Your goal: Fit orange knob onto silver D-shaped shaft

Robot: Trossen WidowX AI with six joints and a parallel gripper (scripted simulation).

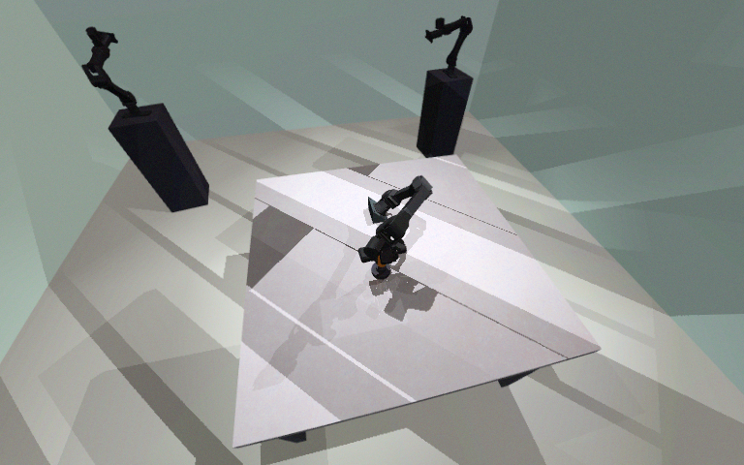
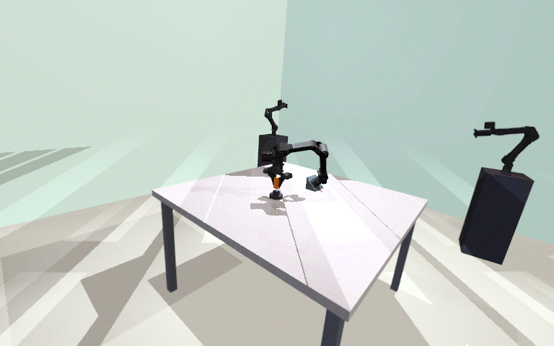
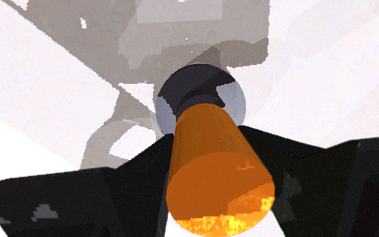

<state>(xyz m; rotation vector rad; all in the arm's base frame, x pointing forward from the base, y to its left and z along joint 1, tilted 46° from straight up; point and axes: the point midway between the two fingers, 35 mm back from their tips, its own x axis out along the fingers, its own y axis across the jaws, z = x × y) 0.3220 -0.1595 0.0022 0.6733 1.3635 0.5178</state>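
1. Gripper [image 3: 217,163] fingers are clamping the orange knob [image 3: 217,173] from both sides, holding it upright.
2. Its lower end is sitting directly over the round pedestal [image 3: 168,106]; whether it is touching the shaft is hidden by the knob itself.
3. From the exterior view, the knob [image 2: 277,182] is hanging just above the dark pedestal [image 2: 276,195] on the white table [image 2: 335,244].
4. From the top view, the arm [image 1: 403,210] is bending down over that spot.

A white table [image 2: 359,261] on dark legs; two dark pedestals [image 1: 159,159] [image 1: 443,112] stand beyond it.
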